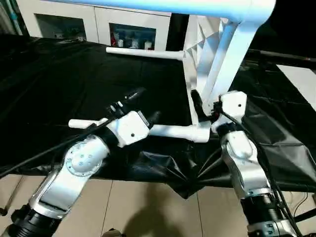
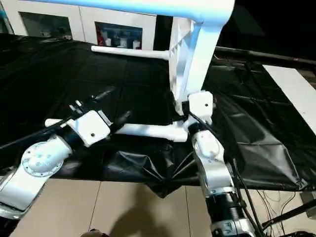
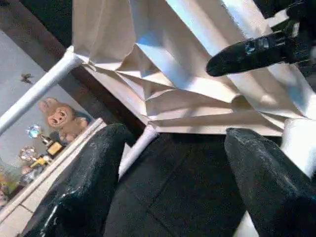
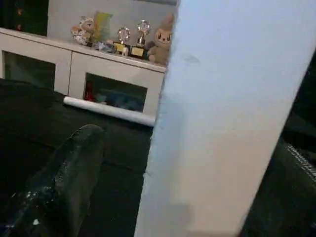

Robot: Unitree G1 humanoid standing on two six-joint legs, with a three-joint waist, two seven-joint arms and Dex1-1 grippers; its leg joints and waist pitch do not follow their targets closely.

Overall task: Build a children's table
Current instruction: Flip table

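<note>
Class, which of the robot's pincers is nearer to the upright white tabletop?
Right. The right pincer is up against the tabletop edge; the left pincer is off to the side over the black cloth.

Upended tabletop (image 1: 197, 59) and legs (image 1: 224, 64) crowd the right; black cloth (image 1: 59, 84) left lies open.

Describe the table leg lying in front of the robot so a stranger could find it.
On the black sheet stands the tabletop on edge. The leg lies flat at its foot, between both arms; like the other legs, it is plugged into a corner of the tabletop.
</note>
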